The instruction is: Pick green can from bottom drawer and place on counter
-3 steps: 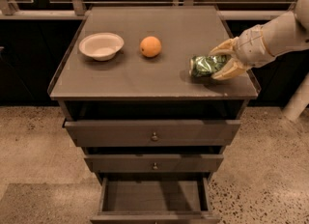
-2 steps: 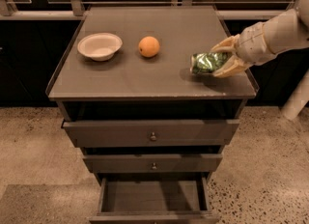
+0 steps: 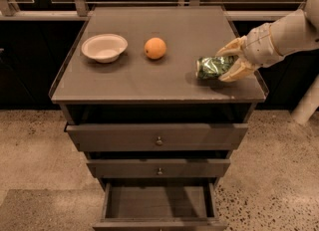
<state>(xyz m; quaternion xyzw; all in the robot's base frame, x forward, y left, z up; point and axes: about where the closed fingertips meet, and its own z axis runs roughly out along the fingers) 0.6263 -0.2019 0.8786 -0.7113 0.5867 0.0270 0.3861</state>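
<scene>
- End effector (image 3: 223, 65), cream-coloured, two-fingered, on a pale arm reaching in from the right: fingers opening round the small dark green mottled drink can (image 3: 211, 67), one finger behind it and one in front.
- Green can: lies on its side, at or just above the flat grey-brown bench (image 3: 164, 83), near the right front corner. Whether it bears fully on the surface cannot be told.
- Bottom drawer (image 3: 158, 222), wide shallow grey-brown box: pulled open; no can shows on its visible floor.
- Stage, as judged: carry done, release under way.
- Risk, rolling: a can on its side is likely to roll as the fingers part. Both the right and front edges are near, and only a thin raised rim stands between.
- Risk, dragging: a finger catching the can on withdrawal could push it towards that corner.
- Risk, dropping: if the can is not yet down, an early release could bounce it.
- Count, task things: one green can; one bench; one bottom drawer.
- Count, other things: one round orange fruit (image 3: 155, 48); one shallow white bowl (image 3: 103, 47); two upper drawers (image 3: 124, 136), each with one small knob (image 3: 159, 141).
- Fruit and bowl stand well apart from the can, on the left half.
</scene>
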